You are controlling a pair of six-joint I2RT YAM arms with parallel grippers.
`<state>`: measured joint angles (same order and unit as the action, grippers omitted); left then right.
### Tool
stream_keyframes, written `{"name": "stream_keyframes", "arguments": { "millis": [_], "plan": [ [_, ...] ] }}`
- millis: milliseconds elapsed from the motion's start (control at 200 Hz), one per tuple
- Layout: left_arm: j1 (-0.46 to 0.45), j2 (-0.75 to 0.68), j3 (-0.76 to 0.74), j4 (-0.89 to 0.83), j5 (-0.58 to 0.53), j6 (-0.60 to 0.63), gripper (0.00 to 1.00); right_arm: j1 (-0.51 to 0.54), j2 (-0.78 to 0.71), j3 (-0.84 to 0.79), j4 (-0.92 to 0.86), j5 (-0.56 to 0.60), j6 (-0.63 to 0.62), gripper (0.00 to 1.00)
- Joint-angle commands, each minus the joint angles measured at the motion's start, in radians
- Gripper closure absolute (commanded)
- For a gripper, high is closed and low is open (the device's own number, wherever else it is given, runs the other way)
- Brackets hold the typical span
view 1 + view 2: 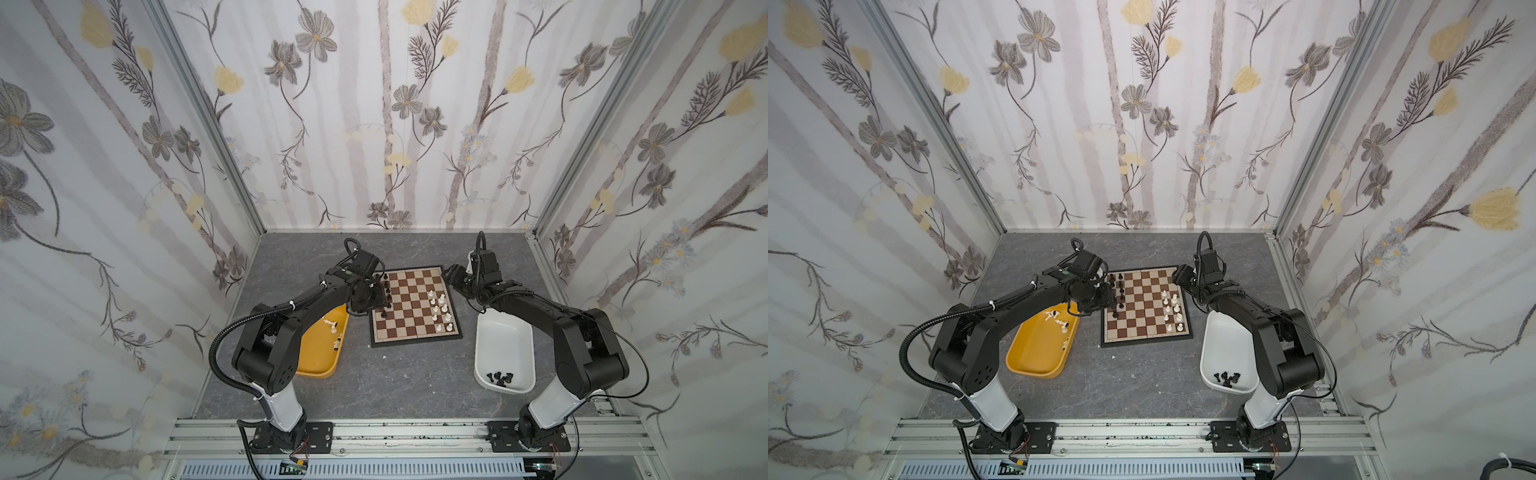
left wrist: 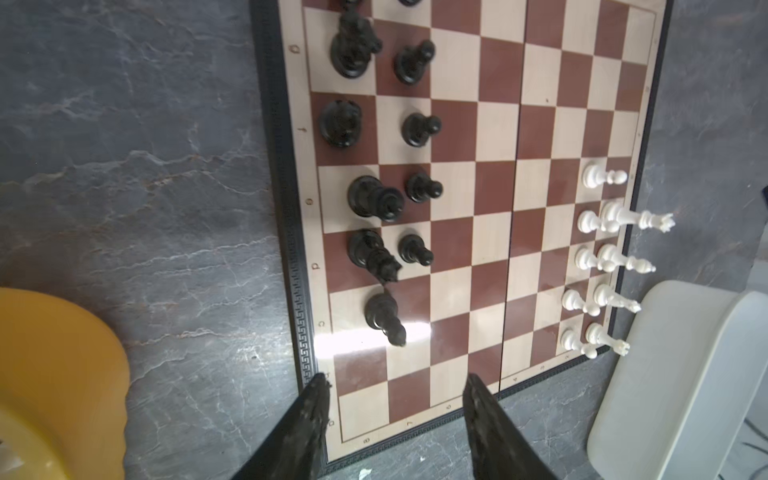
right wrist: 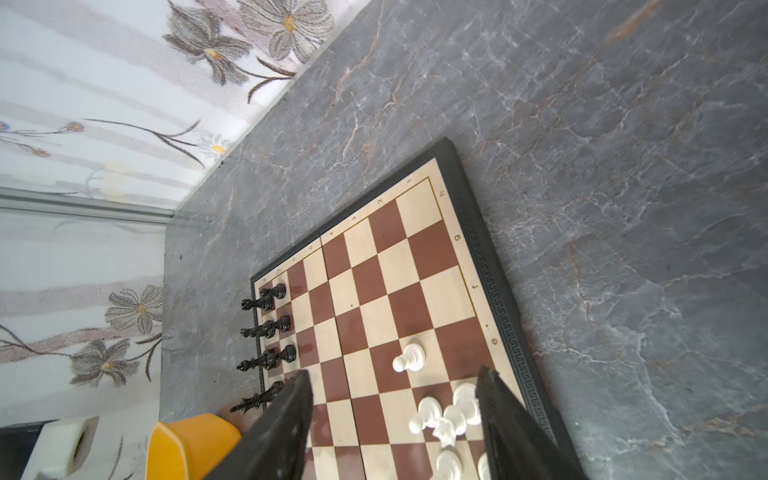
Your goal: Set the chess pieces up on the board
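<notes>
The board [image 1: 409, 305] [image 1: 1144, 305] lies in the middle of the table. Black chess pieces [image 1: 387, 291] [image 2: 376, 199] stand in two files along its left side, and white ones [image 1: 441, 309] [image 3: 440, 411] along its right side. My left gripper [image 1: 377, 305] [image 2: 395, 380] hangs open over the near left part of the board with nothing between its fingers; a black piece [image 2: 384, 316] stands just past the tips. My right gripper [image 1: 455, 276] [image 3: 395, 372] is open and empty above the far right edge of the board, near a lone white pawn [image 3: 409, 357].
A yellow tub [image 1: 320, 357] [image 1: 1038, 353] left of the board holds a few white pieces [image 1: 331, 325]. A white tub [image 1: 503, 345] [image 1: 1225, 353] on the right holds several black pieces [image 1: 500, 377]. Flowered walls enclose the grey marbled table on three sides.
</notes>
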<state>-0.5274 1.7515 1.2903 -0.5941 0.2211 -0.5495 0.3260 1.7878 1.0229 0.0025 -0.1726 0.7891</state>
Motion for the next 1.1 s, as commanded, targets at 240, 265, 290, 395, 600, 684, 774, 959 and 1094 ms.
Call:
{"name": "stream_keyframes", "arguments": {
  "millis": [240,265,290,395,600,684,774,959,1094],
  "plan": [
    [-0.041,0.143,0.144,-0.159,-0.107,0.015,0.56,-0.001,-0.151,-0.064,-0.087,0.041,-0.128,0.29],
    [-0.043,0.153,0.152,-0.159,-0.107,0.015,0.56,-0.001,-0.154,-0.068,-0.087,0.039,-0.128,0.29],
    [-0.046,0.160,0.156,-0.160,-0.106,0.016,0.57,-0.001,-0.154,-0.071,-0.085,0.039,-0.129,0.30],
    [-0.045,0.200,0.203,-0.181,-0.111,0.014,0.60,-0.001,-0.151,-0.080,-0.079,0.030,-0.130,0.31],
    [-0.046,0.247,0.254,-0.200,-0.138,0.010,0.66,-0.002,-0.150,-0.081,-0.075,0.023,-0.140,0.31],
    [-0.044,0.265,0.270,-0.208,-0.137,0.006,0.70,-0.008,-0.158,-0.084,-0.076,0.021,-0.141,0.31],
    [-0.047,0.271,0.275,-0.212,-0.134,0.003,0.72,-0.013,-0.168,-0.091,-0.075,0.021,-0.143,0.31],
    [-0.046,0.280,0.273,-0.219,-0.137,0.004,0.75,-0.019,-0.175,-0.109,-0.065,0.012,-0.142,0.31],
    [-0.046,0.291,0.276,-0.221,-0.137,0.000,0.80,-0.021,-0.185,-0.121,-0.064,0.011,-0.140,0.31]
  ]
}}
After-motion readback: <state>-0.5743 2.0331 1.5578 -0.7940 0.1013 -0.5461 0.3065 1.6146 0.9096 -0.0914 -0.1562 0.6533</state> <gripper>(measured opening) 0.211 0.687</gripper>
